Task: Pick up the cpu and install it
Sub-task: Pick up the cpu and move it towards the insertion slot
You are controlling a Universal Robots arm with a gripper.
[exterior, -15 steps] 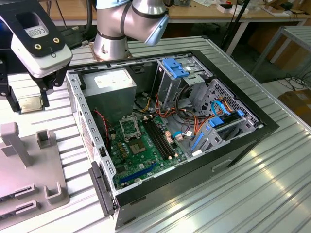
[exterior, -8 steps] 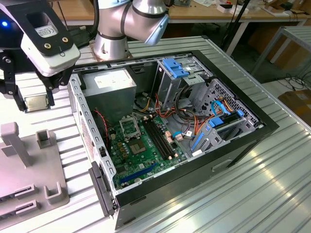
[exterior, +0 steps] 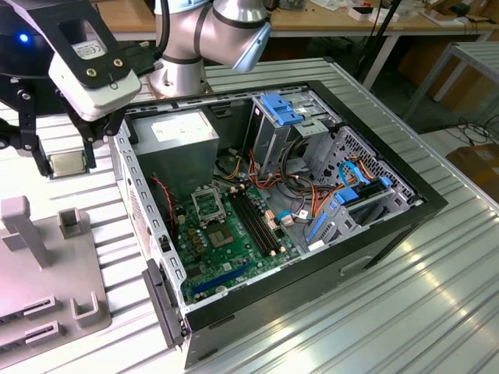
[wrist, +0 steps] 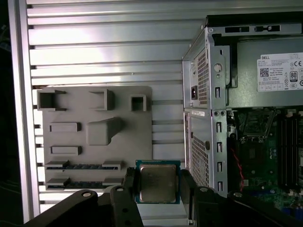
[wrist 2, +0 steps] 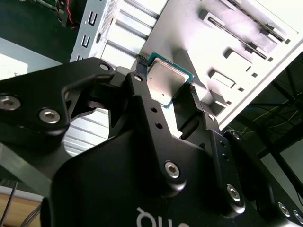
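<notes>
Two black fingers [wrist: 130, 183] of the gripper [wrist 2: 165, 81] squeeze the cpu [wrist: 157, 182] tight between them, one on each side. Under the fingers lies the ribbed table [wrist: 94, 47]. The grey tray [wrist: 94, 127] and the open computer case [wrist: 208, 142] sit close by.

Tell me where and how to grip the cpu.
Grip the cpu by two opposite thin edges, coming from above its flat face. It is a thin flat square, so probably only the edges offer hold; the gripper clamps it that way, a finger on each side.
</notes>
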